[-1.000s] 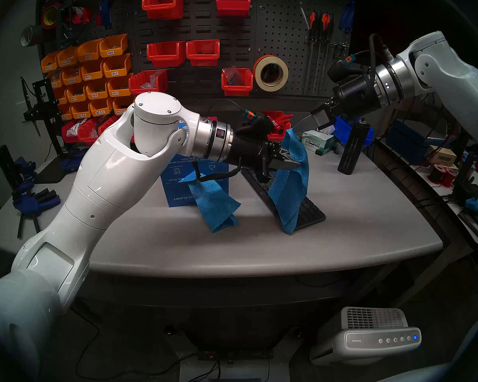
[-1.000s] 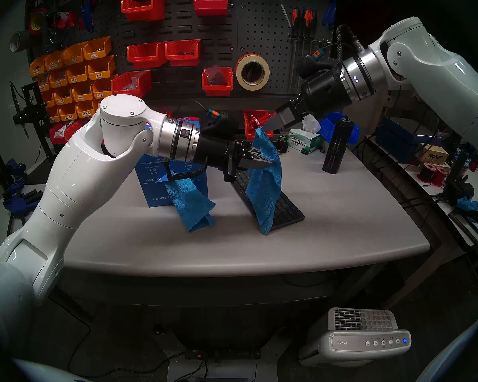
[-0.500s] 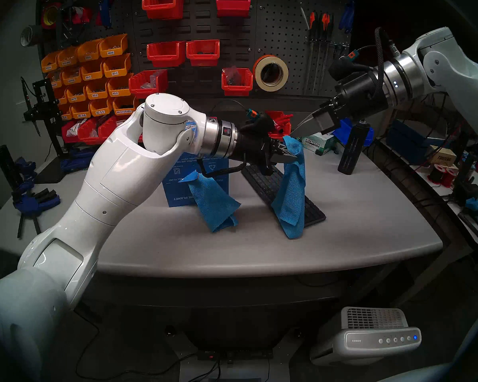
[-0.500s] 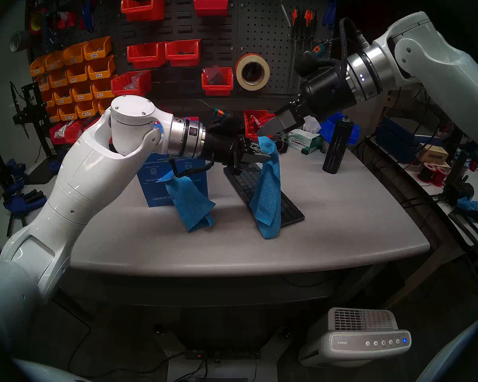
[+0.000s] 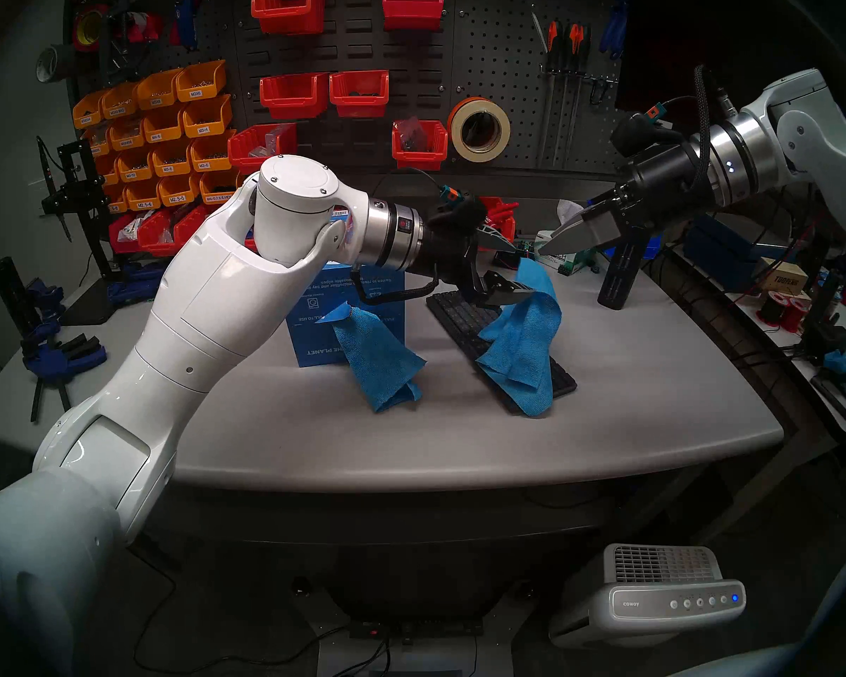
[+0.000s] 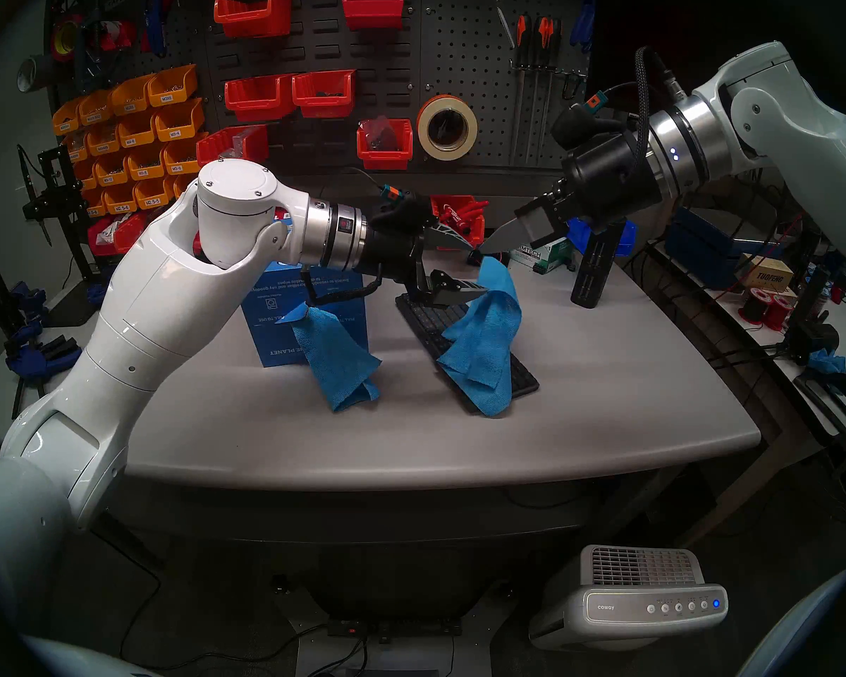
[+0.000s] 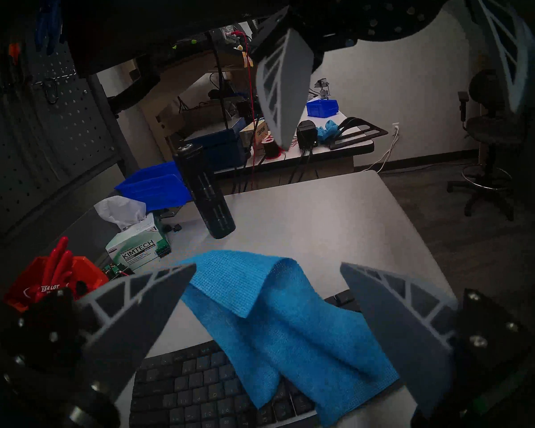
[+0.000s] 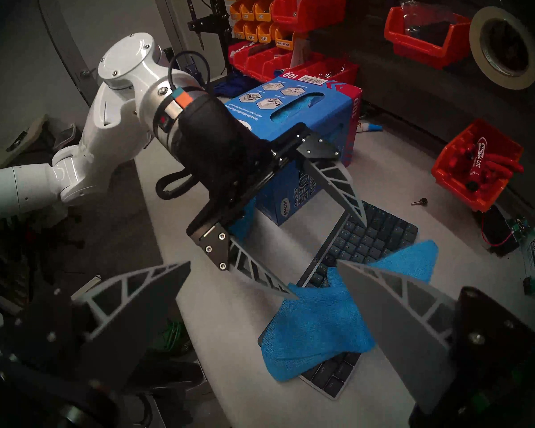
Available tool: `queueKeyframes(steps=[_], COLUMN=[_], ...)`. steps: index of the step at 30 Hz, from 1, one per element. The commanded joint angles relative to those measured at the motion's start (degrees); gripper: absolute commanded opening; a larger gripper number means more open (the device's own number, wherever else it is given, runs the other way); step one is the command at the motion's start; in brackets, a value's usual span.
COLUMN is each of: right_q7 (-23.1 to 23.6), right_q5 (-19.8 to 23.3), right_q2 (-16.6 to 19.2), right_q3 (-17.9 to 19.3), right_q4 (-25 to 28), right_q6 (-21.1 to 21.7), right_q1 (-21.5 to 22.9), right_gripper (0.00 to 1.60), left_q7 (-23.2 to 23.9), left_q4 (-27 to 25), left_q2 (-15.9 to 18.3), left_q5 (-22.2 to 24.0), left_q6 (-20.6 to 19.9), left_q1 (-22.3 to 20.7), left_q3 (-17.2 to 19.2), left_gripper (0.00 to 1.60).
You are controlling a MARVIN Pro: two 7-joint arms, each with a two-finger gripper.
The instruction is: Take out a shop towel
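Shop towel: the shop towel [image 5: 521, 339] lay crumpled across the black keyboard [image 5: 465, 319] on your desk [image 5: 631, 392], one fold arching up beside the lower finger of your left gripper; the wrist views showed it draped loose, pinched by nothing.
Left gripper: your left gripper [image 5: 509, 270] hung over the far end of the keyboard with its fingers [image 5: 506, 292] spread wide, one above and one below; the lower tip sat at the towel's raised fold, and whether it touched could not be told.
Right gripper: your right gripper [image 5: 565, 231] hovered above the desk to the right of the towel, clear of it, its fingers spread as its own wrist view showed.
Towel box: the blue cardboard towel box [image 5: 348, 319] stood left of the keyboard, behind your left forearm, with a second blue cloth [image 5: 382, 363] trailing from its front slot down onto the desk.
Near the right gripper: a Kimtech tissue box [image 7: 136, 248] with white tissue poking out, a black cylinder [image 5: 619, 275] standing upright, and a blue bin [image 7: 155, 186] behind them.
Back of desk: a red bin of markers [image 8: 476, 168] sat beyond the keyboard, close to the upper left finger.
In the way: your left wrist and its looped cable [image 5: 396, 295] hid part of the towel box from the head views.
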State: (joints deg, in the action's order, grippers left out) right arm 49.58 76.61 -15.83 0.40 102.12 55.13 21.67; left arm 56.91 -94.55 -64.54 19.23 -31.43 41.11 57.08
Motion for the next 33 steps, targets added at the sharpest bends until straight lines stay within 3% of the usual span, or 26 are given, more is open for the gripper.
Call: queueKeyframes(steps=[1,12,23,33], right_q7=[2.54,0.69,-9.97,-20.23], right_q5=[0.65,0.30,-1.59,-0.80], right_q2=[0.48,-1.36,-2.24,-1.31], right_q3=[-0.37,-3.09,-3.64,-4.22], right_q4=[-0.51,-1.23,-1.15,2.13], right_q6=[-0.13,-0.13,-0.13,-9.50], right_q1=[4.04,5.34,3.76,-0.60], right_gripper=[1.60,1.60,1.60,1.60], left_q7=[1.27,1.25,-3.01,-8.79], left_q4=[0.84,1.96,-1.80,-7.65], left_q2=[1.14,3.66,7.72,8.92], left_q5=[-0.27,3.07,5.81,7.74], left_q6=[1.23,1.72,3.04,3.06], left_q1=[-4.30,-1.46,7.69,17.34], left_q3=[2.19,9.62,19.29,27.44], left_gripper=[1.60,1.60,1.60,1.60])
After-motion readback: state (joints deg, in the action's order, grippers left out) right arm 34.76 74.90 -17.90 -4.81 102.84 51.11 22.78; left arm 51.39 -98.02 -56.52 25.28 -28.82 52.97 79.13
